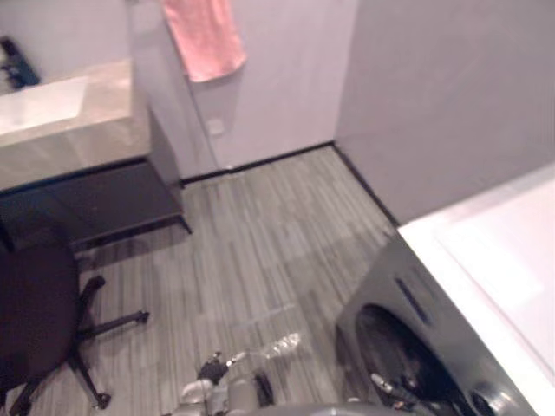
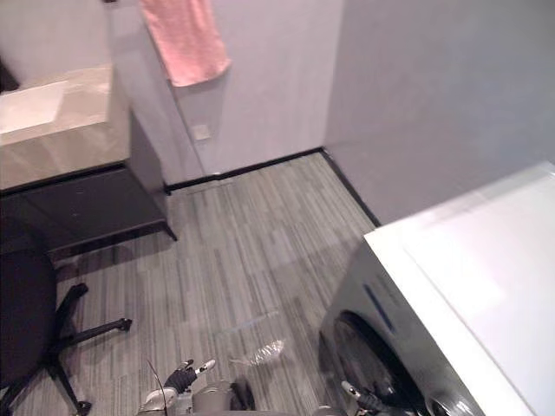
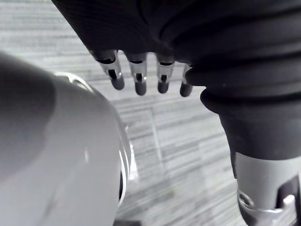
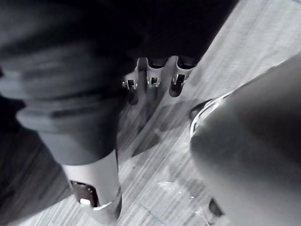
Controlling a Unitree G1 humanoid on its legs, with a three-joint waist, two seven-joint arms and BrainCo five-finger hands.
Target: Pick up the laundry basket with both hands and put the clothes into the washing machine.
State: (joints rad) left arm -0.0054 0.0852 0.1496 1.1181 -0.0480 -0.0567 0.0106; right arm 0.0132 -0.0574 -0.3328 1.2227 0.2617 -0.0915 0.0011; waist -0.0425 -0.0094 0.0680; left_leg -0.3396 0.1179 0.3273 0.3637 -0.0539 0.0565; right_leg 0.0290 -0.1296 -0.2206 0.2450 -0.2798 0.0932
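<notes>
1. Our left hand (image 3: pixel 140 77) hangs over the grey striped wood floor (image 1: pixel 260 243). Its fingers (image 3: pixel 162 80) are straight and loose and hold nothing.
2. Our right hand (image 4: pixel 152 80) hangs the same way. Its fingers (image 4: pixel 178 82) are loose and empty too.
3. We cannot tell where the laundry basket and the clothes are. Neither hand carries them.
4. The big grey washing machine with a white top (image 1: pixel 408 303) stands at the right edge of the floor. We cannot tell if its dark round door (image 1: pixel 399 355) is open or shut, or what is inside.
5. So we think this fits two stages: the basket waits somewhere to be fetched, or the clothes are in the machine and the basket is set down.
6. Any next move needs us to find the basket and check the door.
7. A pale stone counter with a sink (image 1: pixel 69 121) fills the floor's far left corner.
8. A pink towel (image 1: pixel 205 35) hangs on the pale wall.
9. A black rolling chair (image 1: pixel 35 312) stands at the left edge.
10. A small clear plastic thing (image 1: pixel 282 347) lies on the floor near the machine.
</notes>
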